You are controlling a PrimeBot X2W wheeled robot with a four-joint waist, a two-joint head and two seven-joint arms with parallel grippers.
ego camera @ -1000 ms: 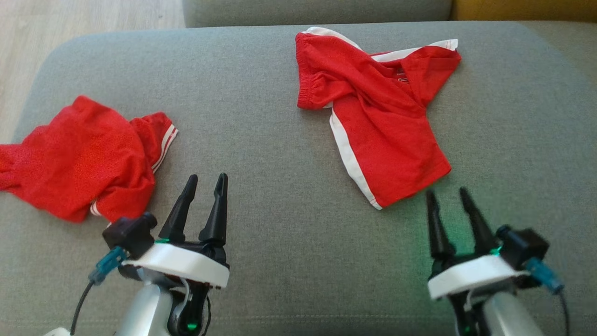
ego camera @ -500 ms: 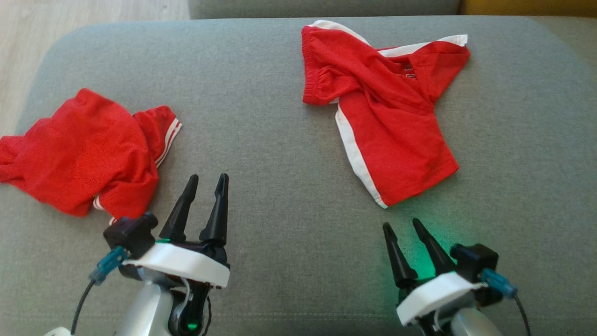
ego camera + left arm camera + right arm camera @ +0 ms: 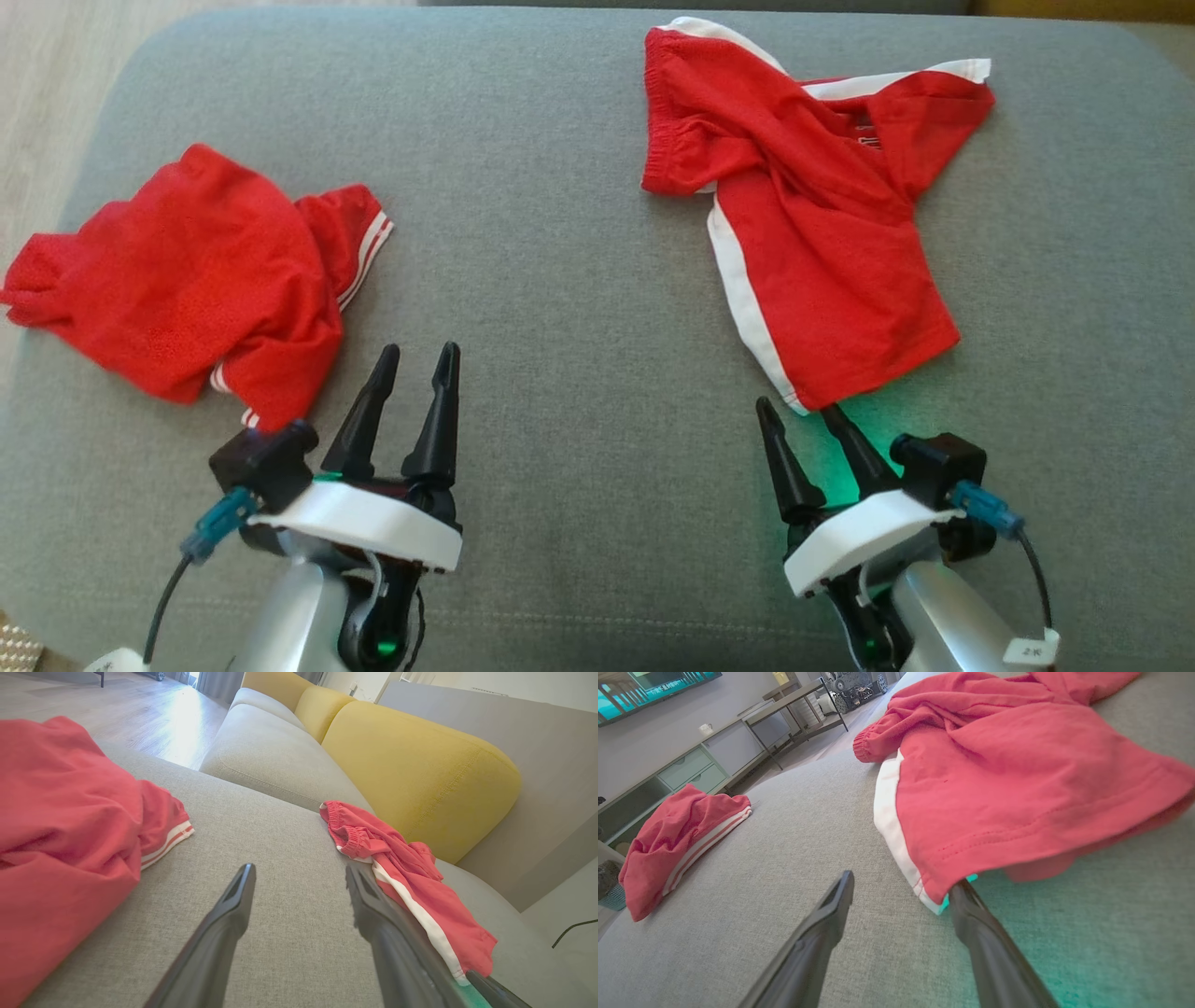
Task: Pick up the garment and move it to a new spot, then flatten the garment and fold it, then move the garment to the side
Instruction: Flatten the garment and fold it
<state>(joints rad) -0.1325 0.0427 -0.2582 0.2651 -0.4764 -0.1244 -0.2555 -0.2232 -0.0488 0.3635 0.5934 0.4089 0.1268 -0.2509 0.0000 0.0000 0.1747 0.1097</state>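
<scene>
Garment [image 3: 831, 252] under inspection: red, with a white side stripe [image 3: 742, 299], lying twisted and partly doubled over on the right half of the grey cushion [image 3: 560, 187], waistband end farthest from the robot. Second red garment [image 3: 187, 280] lies crumpled on the left half, well apart from the first.

Right gripper [image 3: 795, 407]: jaws spread wide, nothing held, set low at the near hem corner of the garment. In the right wrist view one fingertip [image 3: 969, 910] sits at the corner's edge. Whether it touches the cloth or lies just under the lifted hem cannot be settled from that angle. Left gripper [image 3: 419, 349]: jaws likewise spread and empty, poised over bare cushion just beside the second red garment.

Assessment: pick-up not yet made; task at its first step.

Hazards noted:
1. The corner lies against one finger, not between both. Closing from here would likely miss, or nip the stripe edge alone, and the cloth would slip on lifting.
2. The jaws ride close to the upholstery, so a deeper reach may pinch cushion fabric with the hem.
3. A single-corner lift of a twisted piece would probably carry the folds along, making flattening harder.
4. The left gripper's nearness to the other garment risks snagging it.
</scene>
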